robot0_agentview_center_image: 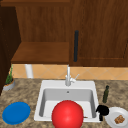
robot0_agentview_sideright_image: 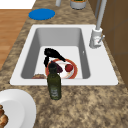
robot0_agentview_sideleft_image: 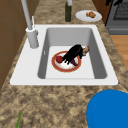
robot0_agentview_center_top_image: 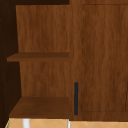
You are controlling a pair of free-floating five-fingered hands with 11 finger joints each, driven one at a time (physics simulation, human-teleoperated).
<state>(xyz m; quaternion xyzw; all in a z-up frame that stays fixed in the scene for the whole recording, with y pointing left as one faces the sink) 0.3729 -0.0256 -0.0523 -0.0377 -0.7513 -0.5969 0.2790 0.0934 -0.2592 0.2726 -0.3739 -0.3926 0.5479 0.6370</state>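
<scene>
A red-rimmed white plate (robot0_agentview_sideleft_image: 65, 68) (robot0_agentview_sideright_image: 73, 72) lies on the sink's floor. On it are a small red fruit (robot0_agentview_sideleft_image: 59, 59) (robot0_agentview_sideright_image: 69, 67) and a dark purple piece (robot0_agentview_sideleft_image: 74, 62) (robot0_agentview_sideright_image: 59, 68). My left hand (robot0_agentview_sideleft_image: 74, 52) (robot0_agentview_sideright_image: 51, 53) hovers low over the plate, fingers stretched down toward the purple piece, holding nothing that I can make out. A brown bit (robot0_agentview_sideleft_image: 86, 49) (robot0_agentview_sideright_image: 38, 76) lies in the basin beside it. In the front view a large red round shape (robot0_agentview_center_image: 67, 115) hides the basin's middle. My right hand (robot0_agentview_center_image: 102, 110) hangs by the sink's front right corner, next to a white plate (robot0_agentview_center_image: 111, 117).
The white plate (robot0_agentview_sideleft_image: 82, 15) (robot0_agentview_sideright_image: 17, 105) holds brown food (robot0_agentview_center_image: 119, 119). A dark green bottle (robot0_agentview_center_image: 106, 94) (robot0_agentview_sideleft_image: 68, 11) (robot0_agentview_sideright_image: 54, 83) stands right of the sink. A blue plate (robot0_agentview_center_image: 16, 112) (robot0_agentview_sideleft_image: 110, 110) (robot0_agentview_sideright_image: 41, 14) and a potted plant (robot0_agentview_center_image: 9, 82) are on the left. The faucet (robot0_agentview_center_image: 68, 77) rises behind the basin, under a wall cabinet (robot0_agentview_center_top_image: 100, 57).
</scene>
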